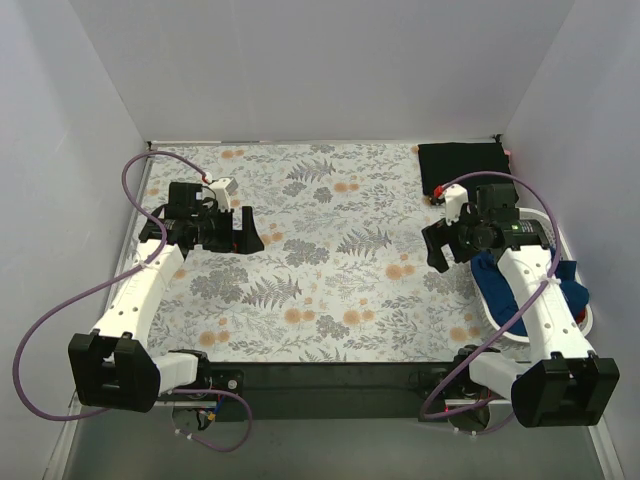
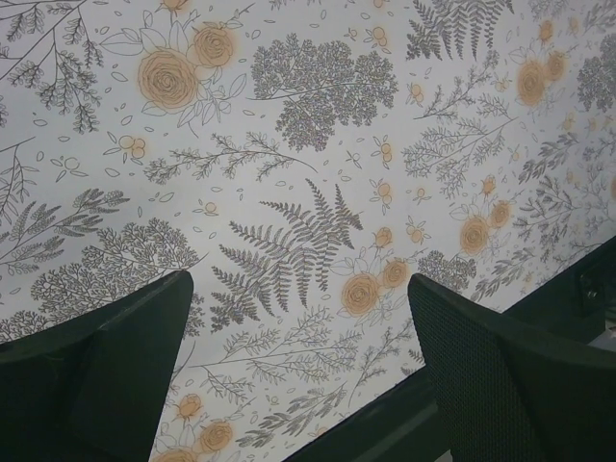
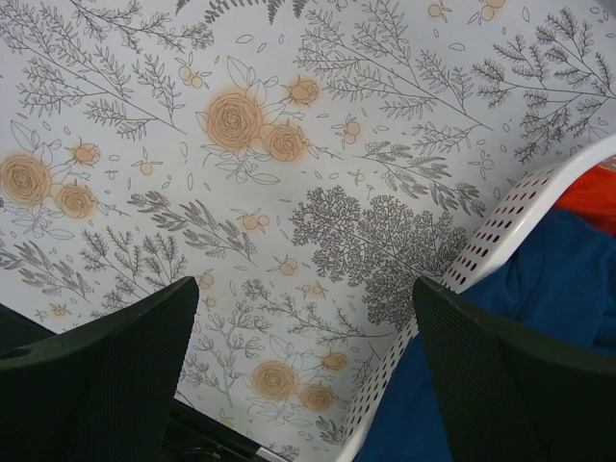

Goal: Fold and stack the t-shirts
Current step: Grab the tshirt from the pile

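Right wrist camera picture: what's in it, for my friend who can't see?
The open right claw hangs over a flowery table cover. On the right, a white basket holds a blue t-shirt, with an orange one peeking out.

Two arms (image 1: 140, 295), one black t-shirt (image 1: 462, 165), one blue t-shirt (image 1: 497, 285), one basket (image 3: 500, 231)

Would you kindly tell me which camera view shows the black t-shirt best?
The top external view: the black t-shirt lies flat and mostly unobstructed at the far right corner. Neither wrist view shows it: only the floral table cover, plus the basket on the right.
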You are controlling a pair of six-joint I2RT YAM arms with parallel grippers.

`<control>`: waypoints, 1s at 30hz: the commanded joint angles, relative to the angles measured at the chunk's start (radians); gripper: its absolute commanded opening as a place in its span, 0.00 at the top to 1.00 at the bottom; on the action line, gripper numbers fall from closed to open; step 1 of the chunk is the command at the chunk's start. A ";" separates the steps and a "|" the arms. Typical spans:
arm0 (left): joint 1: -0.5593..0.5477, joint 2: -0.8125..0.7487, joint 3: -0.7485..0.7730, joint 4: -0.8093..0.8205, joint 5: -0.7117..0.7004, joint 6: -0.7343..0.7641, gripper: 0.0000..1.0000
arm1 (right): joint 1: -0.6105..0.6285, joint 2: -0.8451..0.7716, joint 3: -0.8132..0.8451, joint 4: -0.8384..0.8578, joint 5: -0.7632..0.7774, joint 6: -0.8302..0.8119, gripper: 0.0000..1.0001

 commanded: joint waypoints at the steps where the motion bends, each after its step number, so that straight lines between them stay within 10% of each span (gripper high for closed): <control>1: 0.002 -0.014 0.045 0.010 0.048 0.027 0.05 | -0.026 0.013 0.068 -0.054 -0.015 -0.028 0.02; 14: 0.002 0.100 0.223 -0.134 0.091 0.108 0.05 | -0.303 0.261 0.473 -0.249 0.089 -0.120 0.02; 30: 0.002 0.164 0.230 -0.224 0.100 0.206 0.05 | -0.540 0.461 0.292 -0.133 0.092 -0.221 0.02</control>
